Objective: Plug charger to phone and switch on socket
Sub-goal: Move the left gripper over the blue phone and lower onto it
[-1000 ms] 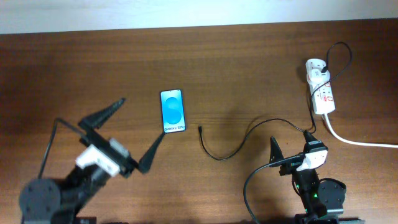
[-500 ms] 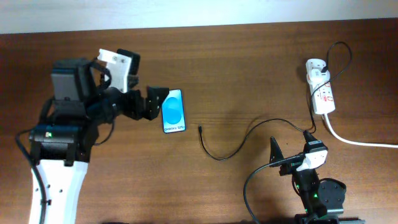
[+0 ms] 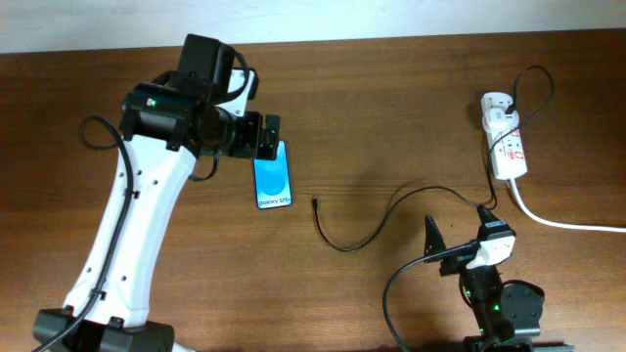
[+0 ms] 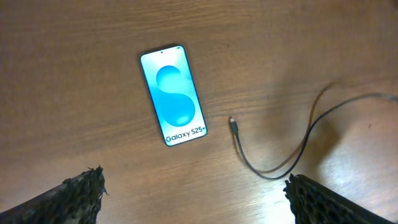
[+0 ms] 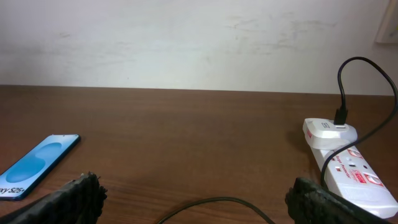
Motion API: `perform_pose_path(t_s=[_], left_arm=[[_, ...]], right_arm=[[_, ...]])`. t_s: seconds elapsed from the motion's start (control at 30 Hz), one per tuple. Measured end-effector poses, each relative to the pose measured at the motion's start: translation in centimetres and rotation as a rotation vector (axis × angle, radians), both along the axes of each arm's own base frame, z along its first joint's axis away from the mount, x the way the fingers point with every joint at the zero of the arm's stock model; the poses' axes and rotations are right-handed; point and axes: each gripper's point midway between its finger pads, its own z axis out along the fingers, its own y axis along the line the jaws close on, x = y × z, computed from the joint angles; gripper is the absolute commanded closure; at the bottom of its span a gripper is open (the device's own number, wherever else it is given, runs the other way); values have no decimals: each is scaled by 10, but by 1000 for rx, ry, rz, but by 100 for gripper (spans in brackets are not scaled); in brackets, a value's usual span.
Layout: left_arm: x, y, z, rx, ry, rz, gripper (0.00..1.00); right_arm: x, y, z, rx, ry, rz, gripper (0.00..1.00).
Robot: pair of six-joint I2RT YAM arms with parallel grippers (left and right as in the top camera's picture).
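The phone lies flat on the wooden table, blue screen up; it also shows in the left wrist view and the right wrist view. The charger cable curls on the table, its small plug free, a little right of the phone's near end. Its other end runs to the white socket at the far right. My left gripper hovers open and empty above the phone's far end. My right gripper is open and empty at the front right.
The socket's thick white cord runs off the right edge. A pale wall stands behind the table's far edge. Bare wood lies between the phone and the socket.
My left arm has swung down from the front left and reached over the phone. The phone, cable and right arm have not moved.
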Motion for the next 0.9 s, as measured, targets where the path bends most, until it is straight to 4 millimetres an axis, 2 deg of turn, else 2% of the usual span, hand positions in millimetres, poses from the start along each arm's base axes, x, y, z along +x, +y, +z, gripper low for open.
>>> perform_pose_path(t_s=[0.1,0.13,0.23,0.33,0.53,0.77,0.9], left_arm=[[1,3,0,-36,22,91,1],[2,3,-7,-36,48,109,1],[13,1,-46,-8,161,169,1],[19,3,-73,62,211,220,1],[32,7,-90,106,207,272,1],[49,2,-141,136,276,278,1],[49,1,-151,144,297,277,1]], right_arm=[[0,0,0,-1,0,0,2],[0,0,0,0,0,0,2],[0,0,0,0,0,0,2],[0,0,0,-1,0,0,2],[0,0,0,-1,0,0,1],[0,0,0,0,0,0,2],[0,0,0,0,0,0,2]])
